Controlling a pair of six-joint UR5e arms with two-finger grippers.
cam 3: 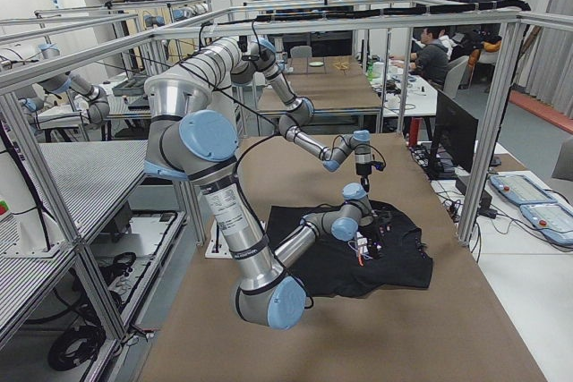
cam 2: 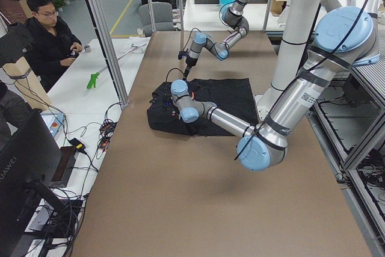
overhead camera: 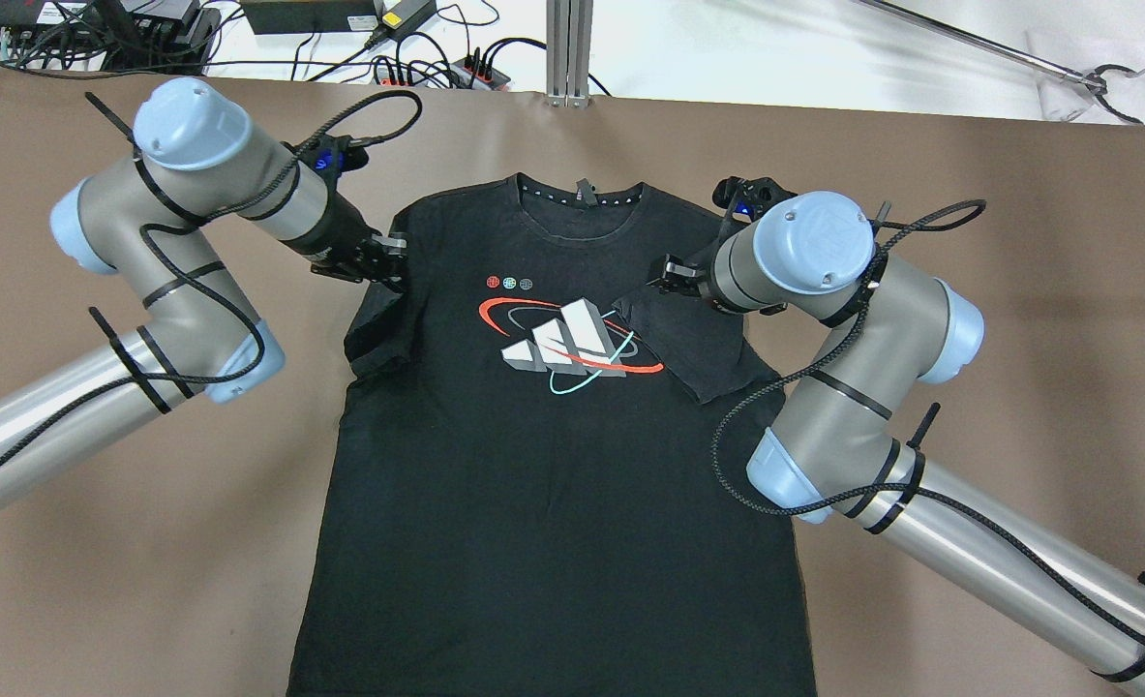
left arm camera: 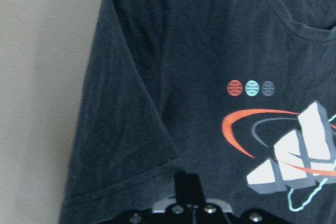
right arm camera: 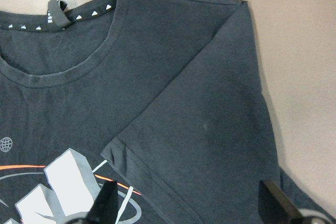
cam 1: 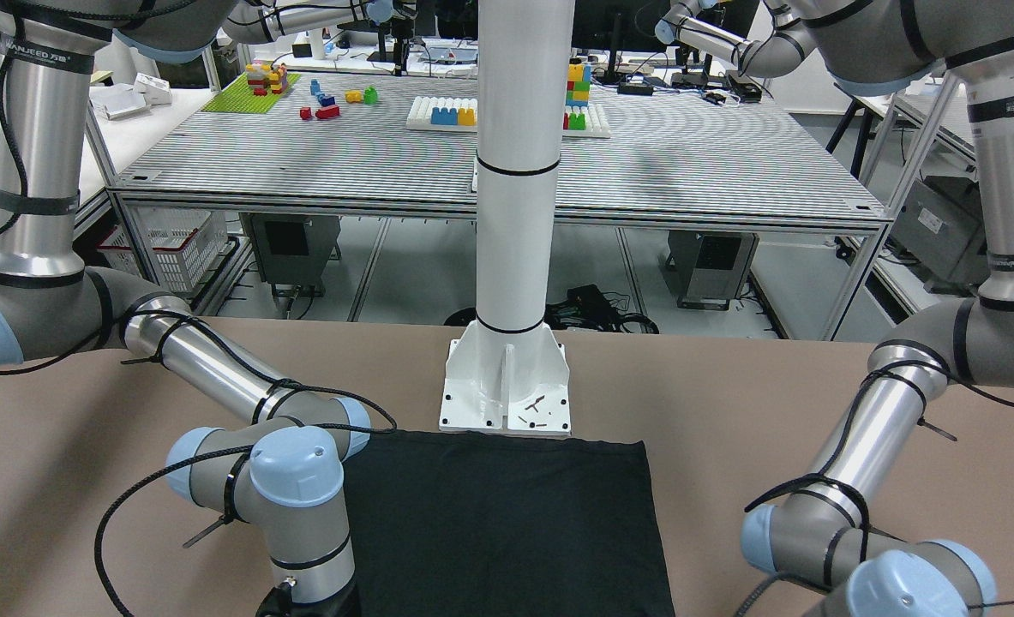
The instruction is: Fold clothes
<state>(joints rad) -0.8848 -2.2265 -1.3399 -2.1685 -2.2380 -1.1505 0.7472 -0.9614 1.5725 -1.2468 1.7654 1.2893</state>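
On my screens the shirt (overhead camera: pixel 553 503) was black. Its logo (overhead camera: pixel 562 339) showed white and grey bars crossed by a red swoosh and a teal ring. Above the logo sat three dots (overhead camera: pixel 509 284), red, teal, grey. Further above the logo, the collar (right arm camera: pixel 84 14) carried small white triangles. The table (overhead camera: pixel 1017 290) was plain brown.

The black printed T-shirt (overhead camera: pixel 553 503) lies flat, print up, one sleeve (overhead camera: pixel 698 348) folded onto the chest.
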